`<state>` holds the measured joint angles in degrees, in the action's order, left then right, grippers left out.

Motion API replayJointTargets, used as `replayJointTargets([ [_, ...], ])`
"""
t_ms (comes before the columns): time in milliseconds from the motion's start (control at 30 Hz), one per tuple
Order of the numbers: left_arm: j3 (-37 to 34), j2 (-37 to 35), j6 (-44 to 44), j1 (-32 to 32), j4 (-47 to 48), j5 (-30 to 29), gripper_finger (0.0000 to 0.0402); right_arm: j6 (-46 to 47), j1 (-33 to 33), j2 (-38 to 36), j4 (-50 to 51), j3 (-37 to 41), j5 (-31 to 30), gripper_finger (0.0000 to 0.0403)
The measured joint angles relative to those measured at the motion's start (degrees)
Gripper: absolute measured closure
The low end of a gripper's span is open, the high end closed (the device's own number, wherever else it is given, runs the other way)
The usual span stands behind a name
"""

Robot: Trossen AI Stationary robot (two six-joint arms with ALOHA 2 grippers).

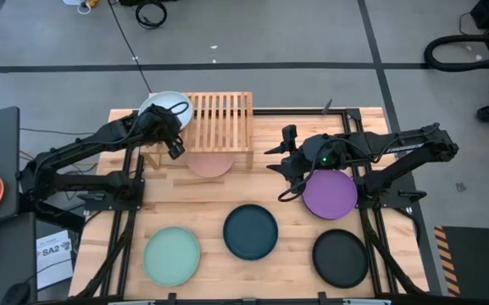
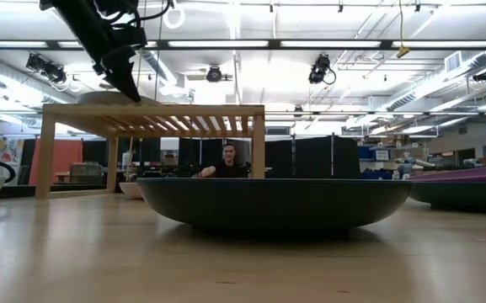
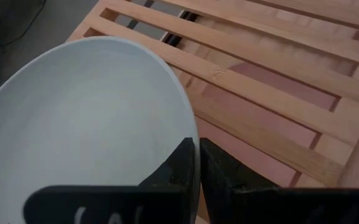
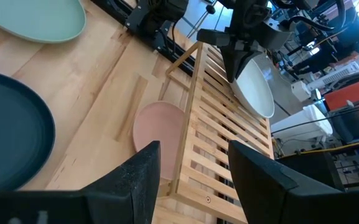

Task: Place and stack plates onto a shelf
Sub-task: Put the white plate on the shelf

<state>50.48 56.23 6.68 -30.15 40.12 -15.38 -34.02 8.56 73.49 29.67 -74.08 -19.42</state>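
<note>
Shelf (image 1: 219, 119) at table's far edge; pink plate (image 1: 210, 163) beneath it. Left gripper (image 3: 198, 163) fingers pressed on the rim of the pale blue plate (image 1: 164, 106), over shelf's left end. Right gripper (image 4: 191, 163) fingers spread, holding nothing, beside purple plate (image 1: 330, 192).

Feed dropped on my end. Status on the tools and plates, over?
Left tool shut on pale plate at shelf corner. Right tool open above purple plate. Pink plate under shelf. Nothing blocking.
</note>
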Motion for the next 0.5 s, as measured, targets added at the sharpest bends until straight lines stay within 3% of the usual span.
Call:
replayJointTargets([
  [333, 0.0, 0.0, -0.02, 0.11, 0.15, 0.02, 0.0372, 0.0, 0.0, 0.0, 0.0, 0.0, 0.0, 0.021],
  [500, 0.0, 0.0, -0.07, 0.11, 0.31, 0.1, 0.0342, 0.0, 0.0, 0.0, 0.0, 0.0, 0.0, 0.021],
])
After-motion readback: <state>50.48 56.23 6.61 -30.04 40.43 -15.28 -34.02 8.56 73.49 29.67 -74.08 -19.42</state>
